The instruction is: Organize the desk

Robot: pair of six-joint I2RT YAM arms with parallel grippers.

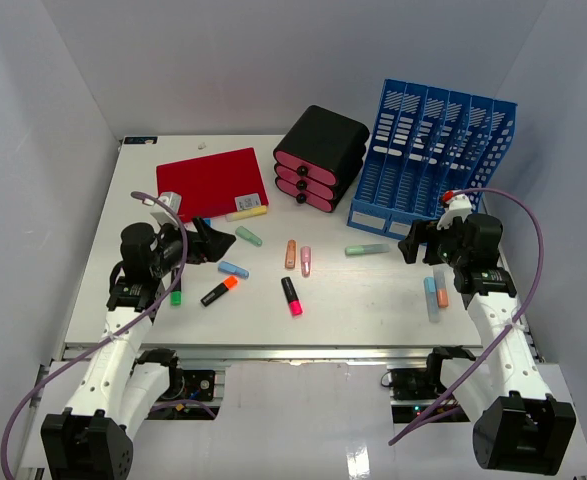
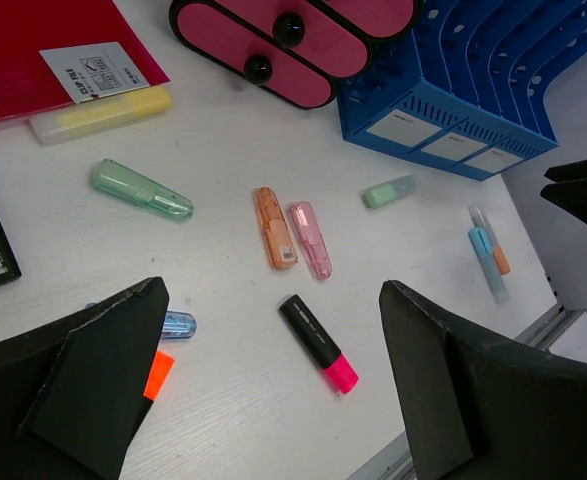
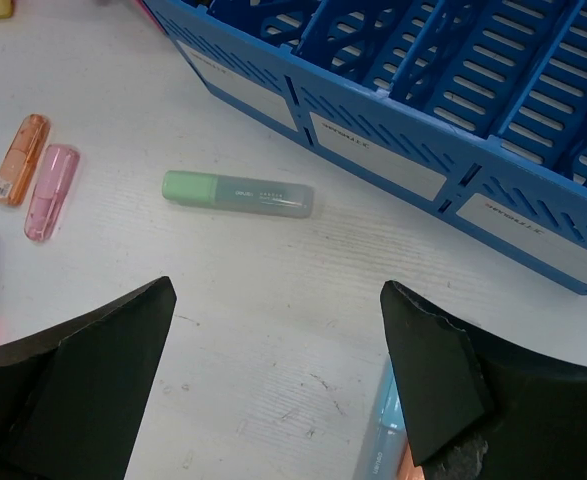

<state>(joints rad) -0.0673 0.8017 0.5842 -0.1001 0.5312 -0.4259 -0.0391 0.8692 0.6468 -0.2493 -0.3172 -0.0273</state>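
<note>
The white desk (image 1: 373, 310) is strewn with highlighters. My left gripper (image 1: 213, 243) is open and empty above its left half. In the left wrist view a black highlighter with a pink cap (image 2: 318, 343) lies between the open fingers (image 2: 93, 390), and an orange one (image 2: 275, 228) and a pale pink one (image 2: 310, 239) lie beyond. My right gripper (image 1: 413, 241) is open and empty in front of the blue file rack (image 1: 433, 160). In the right wrist view a pale green highlighter (image 3: 238, 193) lies ahead of that gripper (image 3: 278, 350).
A red folder (image 1: 213, 182) lies at the back left, with a yellow highlighter (image 1: 246, 213) at its edge. A black and pink drawer unit (image 1: 320, 158) stands at the back middle. A blue (image 1: 430, 298) and an orange highlighter (image 1: 442, 292) lie by the right arm.
</note>
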